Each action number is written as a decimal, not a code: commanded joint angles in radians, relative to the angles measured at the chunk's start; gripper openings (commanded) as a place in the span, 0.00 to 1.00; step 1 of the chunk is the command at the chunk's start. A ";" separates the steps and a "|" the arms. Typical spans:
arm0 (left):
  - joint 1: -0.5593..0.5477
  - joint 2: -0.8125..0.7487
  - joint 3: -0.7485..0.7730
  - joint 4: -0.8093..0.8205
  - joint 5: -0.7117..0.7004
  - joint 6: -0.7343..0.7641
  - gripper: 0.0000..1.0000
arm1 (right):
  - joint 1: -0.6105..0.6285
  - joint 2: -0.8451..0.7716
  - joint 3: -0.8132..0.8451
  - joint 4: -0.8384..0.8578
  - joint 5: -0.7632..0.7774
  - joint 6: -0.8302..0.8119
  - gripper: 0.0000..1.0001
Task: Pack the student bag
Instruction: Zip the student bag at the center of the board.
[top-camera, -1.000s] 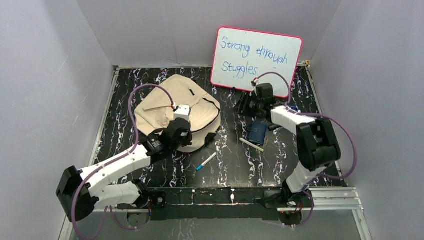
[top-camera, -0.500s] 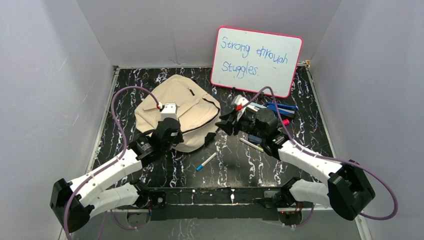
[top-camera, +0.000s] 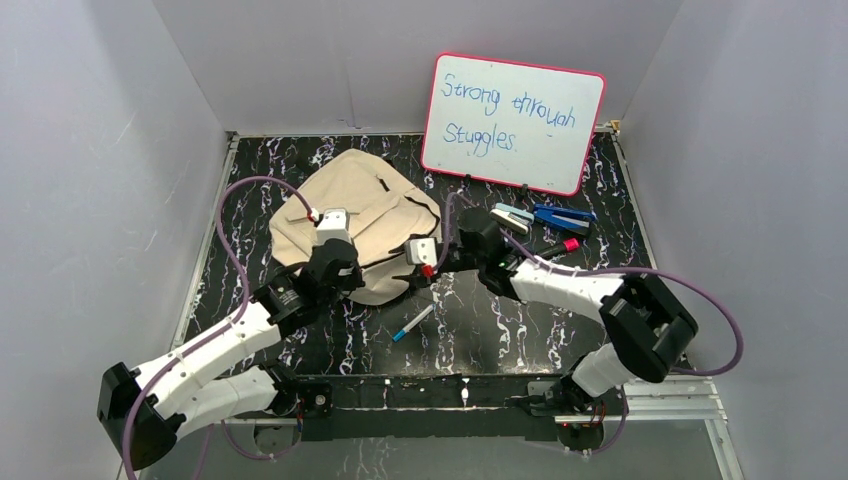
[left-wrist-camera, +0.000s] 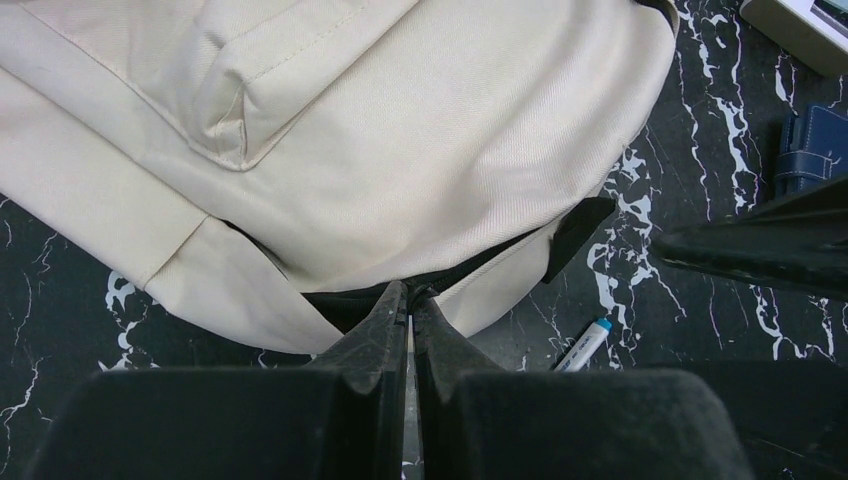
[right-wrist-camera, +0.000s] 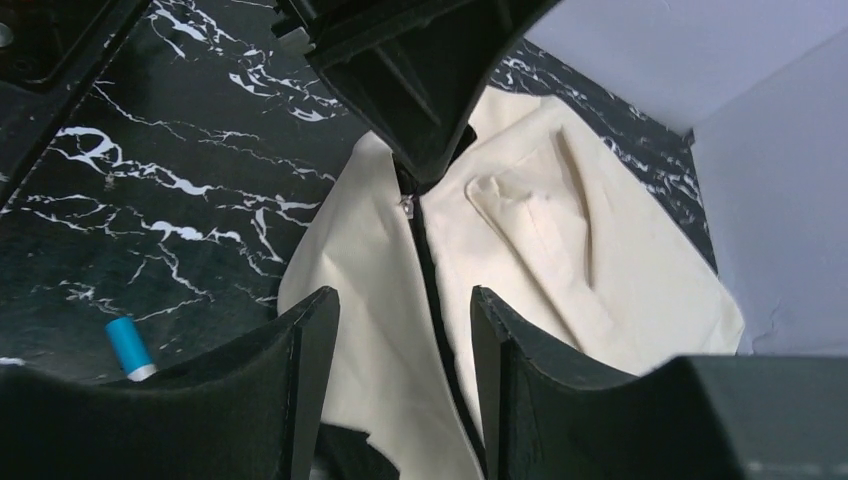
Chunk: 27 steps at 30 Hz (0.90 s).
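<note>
A: Where is the bag now?

B: The bag lies flat on the surface, a little left of the middle in the overhead view. The left gripper has its jaws clenched at the zipper, on the lower edge of the bag. Whether they pinch the pull or only cloth, I cannot tell.

A: And the other one?

B: The right gripper hovers over the same zipper with its jaws released and nothing between them, very near the left one.

A: What may go wrong?

B: I think the two grippers can bump, because both aim at one small spot. Also the cloth is soft. A pull may drag the whole bag, or the pinch may slip off.
</note>
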 joint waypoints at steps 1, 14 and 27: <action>0.005 -0.041 -0.012 -0.018 -0.042 -0.015 0.00 | 0.036 0.076 0.099 -0.021 -0.016 -0.159 0.61; 0.006 -0.073 -0.025 -0.019 -0.020 -0.029 0.00 | 0.054 0.263 0.210 0.005 0.092 -0.158 0.56; 0.030 -0.002 -0.040 0.022 -0.025 -0.013 0.00 | 0.054 0.135 0.066 -0.014 0.101 -0.159 0.45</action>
